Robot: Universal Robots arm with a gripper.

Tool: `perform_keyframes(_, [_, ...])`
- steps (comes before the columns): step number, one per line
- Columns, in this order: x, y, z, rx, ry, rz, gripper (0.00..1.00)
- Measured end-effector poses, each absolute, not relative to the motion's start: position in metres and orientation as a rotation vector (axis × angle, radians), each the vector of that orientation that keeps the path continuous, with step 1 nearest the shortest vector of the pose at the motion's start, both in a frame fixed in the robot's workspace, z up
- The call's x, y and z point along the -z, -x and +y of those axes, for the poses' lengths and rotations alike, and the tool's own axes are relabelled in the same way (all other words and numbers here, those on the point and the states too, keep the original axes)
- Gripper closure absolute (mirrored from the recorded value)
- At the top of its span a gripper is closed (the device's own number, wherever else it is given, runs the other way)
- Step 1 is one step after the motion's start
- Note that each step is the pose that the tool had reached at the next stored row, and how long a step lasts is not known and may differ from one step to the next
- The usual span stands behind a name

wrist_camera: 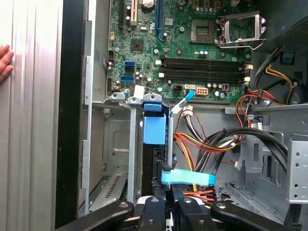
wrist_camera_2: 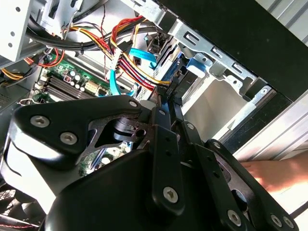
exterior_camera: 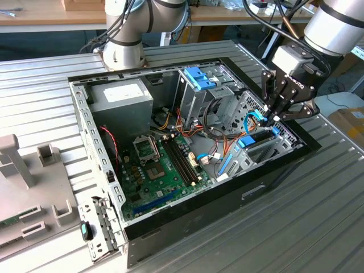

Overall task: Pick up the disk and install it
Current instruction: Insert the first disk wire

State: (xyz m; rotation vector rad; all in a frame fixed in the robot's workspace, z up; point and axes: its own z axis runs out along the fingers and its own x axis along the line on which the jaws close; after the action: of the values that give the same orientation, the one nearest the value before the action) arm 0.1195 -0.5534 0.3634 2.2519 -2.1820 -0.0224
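Note:
The disk (exterior_camera: 254, 143) stands on edge in the drive bay at the exterior view's right end of the open computer case (exterior_camera: 187, 219). Its bright blue carrier frame (wrist_camera: 154, 129) shows in both wrist views, as does its grey body (wrist_camera_2: 169, 57). My gripper (exterior_camera: 272, 118) hangs just above that bay. Its black fingers are nearly shut, with their tips (wrist_camera: 171, 193) at the disk's near edge and something thin between them. A light blue flat cable (wrist_camera: 188, 177) runs right beside the tips. In the second wrist view the gripper (wrist_camera_2: 168, 96) points straight at the disk.
The motherboard (exterior_camera: 162, 162) and power supply (exterior_camera: 122, 96) fill the rest of the case. Bundled coloured wires (wrist_camera: 207, 142) cross beside the bay. A silver cage with a blue latch (exterior_camera: 200, 79) stands at the back. A person's hand (wrist_camera: 5, 62) rests on the ribbed table beside the case wall.

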Motion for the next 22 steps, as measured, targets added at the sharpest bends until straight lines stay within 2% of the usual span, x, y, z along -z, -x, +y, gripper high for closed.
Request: perform_keyframes(22, [-0.350,-0.120,-0.557,0.021,-2.217,-2.216,0.83])
